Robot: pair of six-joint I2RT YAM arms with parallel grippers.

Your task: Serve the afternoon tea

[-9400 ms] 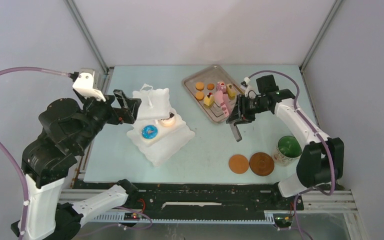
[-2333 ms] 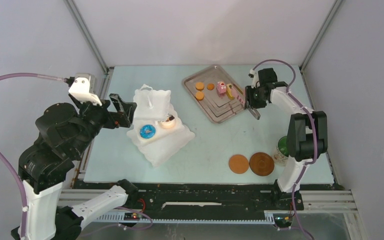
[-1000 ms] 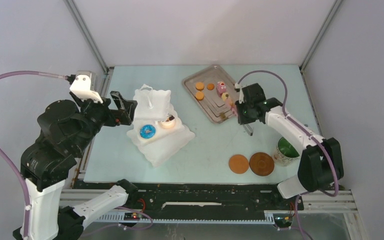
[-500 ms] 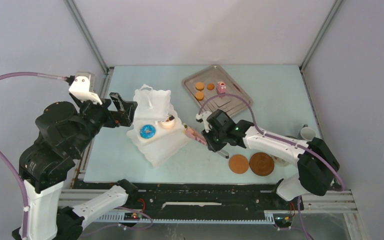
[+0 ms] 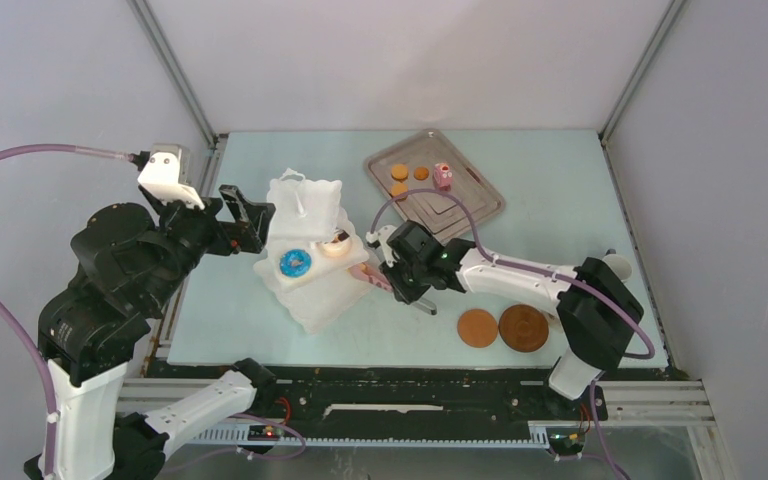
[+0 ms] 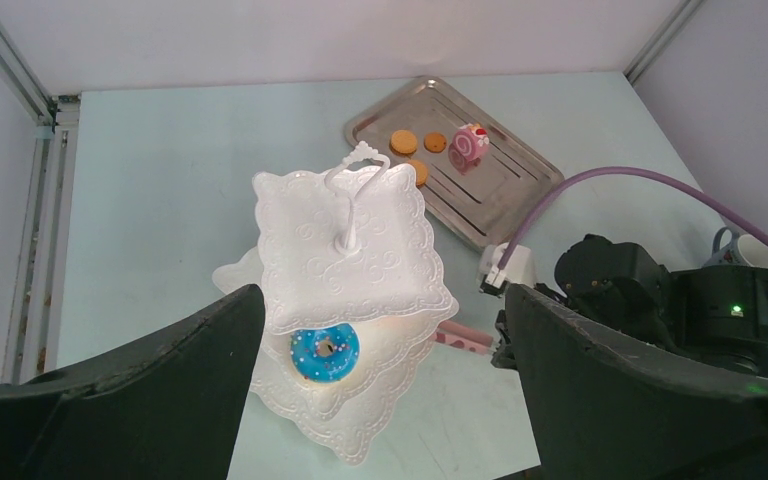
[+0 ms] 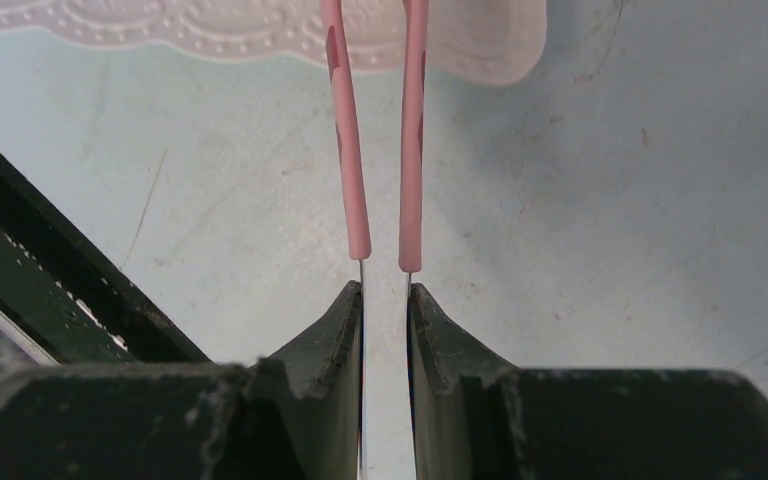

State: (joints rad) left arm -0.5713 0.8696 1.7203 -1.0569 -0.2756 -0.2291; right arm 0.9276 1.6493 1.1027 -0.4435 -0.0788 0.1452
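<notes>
Right gripper [image 7: 385, 290] pinched onto the metal shanks of the pink tongs [image 7: 358, 150], the tong arms running nearly parallel with a narrow gap between them. Their far ends reach the scalloped lower rim of the white three-tier stand [image 5: 305, 200]; the tips run out of the wrist view, so it cannot be told whether anything is caught in them. Left gripper [image 5: 247, 212] hangs just left of the stand, fingers [image 6: 160, 400] spread wide, touching nothing. Stand sits left of centre on the table [image 5: 520, 250]. Blue doughnut [image 6: 325, 347] lies on a tier under the top plate; a second, brown-topped pastry [image 5: 337, 240] sits beside it. Silver tray [image 5: 470, 205] at the back carries three orange biscuits [image 5: 399, 171] and one pink cake slice [image 6: 470, 143]. Two brown coasters [image 5: 478, 327] lie side by side near the front edge. Small white cup [image 5: 615, 265] at far right, partly behind the right arm.
</notes>
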